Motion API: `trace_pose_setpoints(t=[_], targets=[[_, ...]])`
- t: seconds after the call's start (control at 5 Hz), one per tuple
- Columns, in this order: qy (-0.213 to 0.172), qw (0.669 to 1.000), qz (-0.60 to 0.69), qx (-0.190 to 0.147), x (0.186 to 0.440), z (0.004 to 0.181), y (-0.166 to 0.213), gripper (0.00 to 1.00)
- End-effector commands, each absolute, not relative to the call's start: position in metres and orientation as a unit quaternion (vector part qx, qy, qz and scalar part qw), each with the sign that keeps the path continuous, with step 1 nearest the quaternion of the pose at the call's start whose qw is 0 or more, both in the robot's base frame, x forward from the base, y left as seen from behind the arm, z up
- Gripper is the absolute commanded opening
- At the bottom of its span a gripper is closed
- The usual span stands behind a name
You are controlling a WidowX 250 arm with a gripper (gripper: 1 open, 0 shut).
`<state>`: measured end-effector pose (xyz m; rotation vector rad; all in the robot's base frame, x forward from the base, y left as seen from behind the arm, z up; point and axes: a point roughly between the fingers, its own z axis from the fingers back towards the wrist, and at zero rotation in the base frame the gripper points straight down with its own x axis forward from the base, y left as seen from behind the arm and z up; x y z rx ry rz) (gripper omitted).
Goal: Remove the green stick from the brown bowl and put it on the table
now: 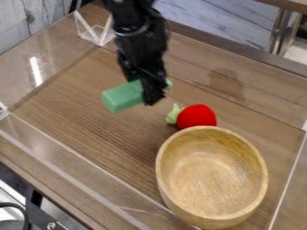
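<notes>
The green stick [120, 97], a short green block, hangs a little above the table [66, 121], left of centre. My gripper [147, 92] comes down from above and is shut on the block's right end. The black arm rises behind it toward the top of the view. The brown bowl [163, 167], round and light wood with a thick rim, sits at the lower right with nothing inside. The stick is outside the bowl, up and to the left of it.
A red strawberry-like toy with green leaves [196, 115] lies between my gripper and the bowl's far rim. Low clear plastic walls [54, 56] border the tabletop on the left, front and back.
</notes>
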<state>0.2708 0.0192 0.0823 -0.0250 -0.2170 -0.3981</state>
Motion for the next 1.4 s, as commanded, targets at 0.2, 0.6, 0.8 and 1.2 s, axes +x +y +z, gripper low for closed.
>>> trace_pose_setpoints(t=[0.2,0.6,0.8,1.2], targets=[[-0.13,0.958,-0.256,-0.014,0.28,0.085,0.022,0.0],[-0.127,0.967,-0.222,-0.007,0.277,0.088,0.035,0.0],[-0.126,0.97,-0.208,-0.005,0.279,0.093,0.043,0.0],[-0.125,0.976,-0.178,0.007,0.288,0.092,0.09,0.0]])
